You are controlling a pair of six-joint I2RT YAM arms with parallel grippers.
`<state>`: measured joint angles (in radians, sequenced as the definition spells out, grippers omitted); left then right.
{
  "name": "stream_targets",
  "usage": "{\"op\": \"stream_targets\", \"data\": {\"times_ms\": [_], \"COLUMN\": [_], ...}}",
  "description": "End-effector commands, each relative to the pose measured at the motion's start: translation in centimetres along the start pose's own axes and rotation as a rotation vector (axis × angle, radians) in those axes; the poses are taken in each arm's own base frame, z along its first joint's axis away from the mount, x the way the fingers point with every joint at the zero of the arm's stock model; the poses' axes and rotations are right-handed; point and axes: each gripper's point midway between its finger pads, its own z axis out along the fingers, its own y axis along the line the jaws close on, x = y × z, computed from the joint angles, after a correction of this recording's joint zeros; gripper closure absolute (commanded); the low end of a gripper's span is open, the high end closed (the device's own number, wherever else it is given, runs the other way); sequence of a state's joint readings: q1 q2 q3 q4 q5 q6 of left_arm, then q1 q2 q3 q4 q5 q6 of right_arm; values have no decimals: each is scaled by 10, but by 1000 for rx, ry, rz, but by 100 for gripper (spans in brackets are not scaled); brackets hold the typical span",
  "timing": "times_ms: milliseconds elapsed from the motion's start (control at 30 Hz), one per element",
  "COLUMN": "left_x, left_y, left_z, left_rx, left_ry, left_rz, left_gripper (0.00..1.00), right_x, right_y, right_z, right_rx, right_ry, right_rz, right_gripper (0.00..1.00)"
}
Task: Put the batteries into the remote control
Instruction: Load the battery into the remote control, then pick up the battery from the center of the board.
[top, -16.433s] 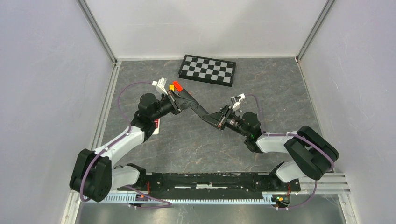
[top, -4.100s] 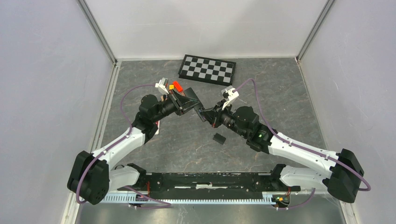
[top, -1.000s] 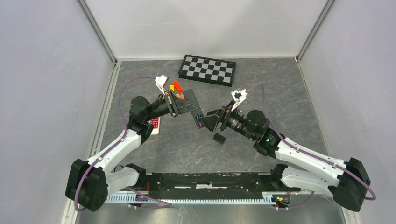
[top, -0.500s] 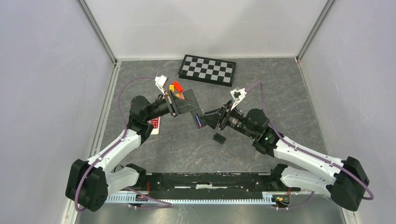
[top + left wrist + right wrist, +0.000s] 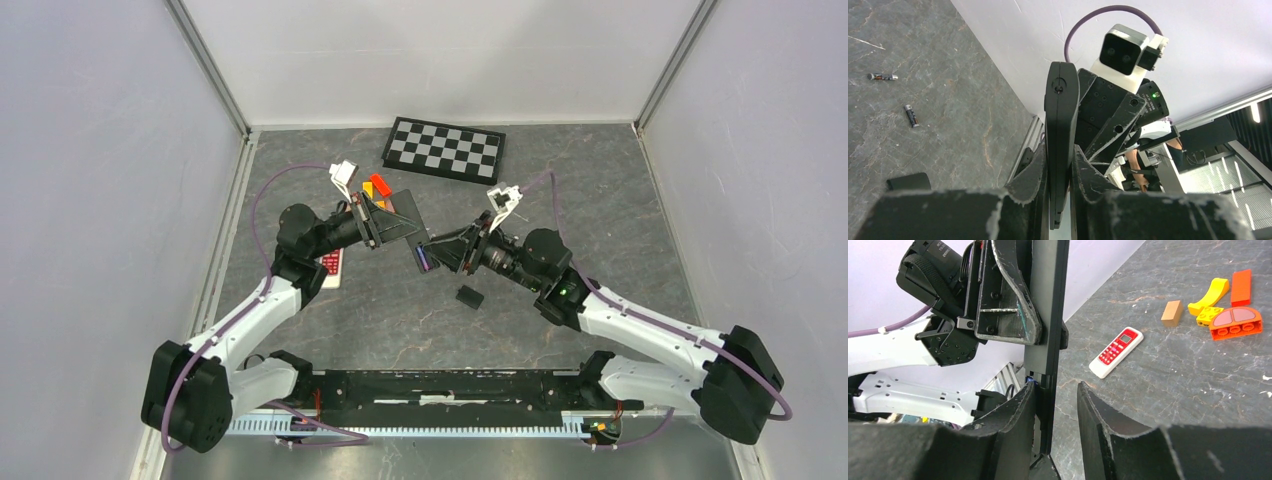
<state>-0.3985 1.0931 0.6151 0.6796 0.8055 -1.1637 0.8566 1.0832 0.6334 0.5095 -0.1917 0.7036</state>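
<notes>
My left gripper [image 5: 1059,160] is shut on the black remote control [image 5: 1060,130], holding it edge-on above the table [image 5: 420,243]. A blue-purple battery [image 5: 424,259] shows at the remote's free end, and a sliver of it [image 5: 1032,381] shows in the right wrist view. My right gripper [image 5: 1055,390] straddles that end [image 5: 1048,305]. Its left finger lies against the remote and its right finger stands off with a gap, so it is open. Two loose batteries [image 5: 882,76] [image 5: 911,115] lie on the table.
A small black cover [image 5: 469,296] lies on the table under the right gripper. A white and red remote [image 5: 1115,351] lies by the left arm. Orange, yellow and red blocks [image 5: 1235,322] sit behind it. A checkerboard [image 5: 444,148] lies at the back.
My right gripper has moved up onto the remote's free end and its jaws have opened wider around it. The left arm and the remote have moved up and turned.
</notes>
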Motion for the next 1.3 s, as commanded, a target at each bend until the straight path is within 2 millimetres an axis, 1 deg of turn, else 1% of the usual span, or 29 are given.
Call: {"op": "stream_targets", "data": {"times_ms": [0, 33, 100, 200, 300, 367, 400, 467, 533, 600, 667, 767, 833, 933, 1033, 1100, 1267], "left_x": [-7, -5, 0, 7, 13, 15, 15, 18, 19, 19, 17, 14, 12, 12, 12, 13, 14], "left_y": [-21, -15, 2, 27, 43, 55, 63, 77, 84, 88, 88, 88, 88, 87, 86, 85, 86], "left_z": [2, 2, -1, -8, -15, -20, -23, -30, -35, -38, -40, -43, -45, -45, -45, -45, -45], "left_rx": [53, 27, -38, -139, -195, -250, -286, -354, -396, -421, -431, -447, -451, -449, -446, -442, -441], "left_ry": [-19, -13, -7, -2, -8, -18, -24, -25, -33, -45, -60, -88, -100, -101, -100, -98, -94], "left_rz": [62, 61, 82, 102, 122, 134, 143, 147, 152, 155, 164, 173, 178, 179, 180, 181, 180], "left_gripper": [98, 98, 98, 98, 98, 98, 98, 98, 98, 98, 98, 98, 98, 98, 98, 98, 98], "right_x": [23, 20, 6, -15, -31, -39, -37, -38, -34, -25, -12, 11, 27, 51, 66, 71, 80], "right_y": [-24, -28, -28, -31, -41, -54, -62, -86, -113, -144, -174, -207, -221, -238, -249, -255, -270], "right_z": [1, 0, -3, -10, -21, -30, -36, -48, -62, -80, -100, -117, -122, -123, -122, -120, -123], "right_rx": [109, 136, 164, 217, 281, 342, 378, 480, 603, 750, 887, 1006, 1037, 1067, 1084, 1095, 1156], "right_ry": [140, 147, 125, 102, 83, 67, 86, 94, 124, 186, 267, 369, 418, 471, 501, 512, 540], "right_rz": [-98, -121, -160, -197, -210, -215, -213, -215, -228, -235, -231, -194, -167, -135, -116, -111, -111], "right_gripper": [58, 56, 49, 36, 28, 25, 25, 25, 25, 28, 33, 43, 47, 51, 53, 54, 55]}}
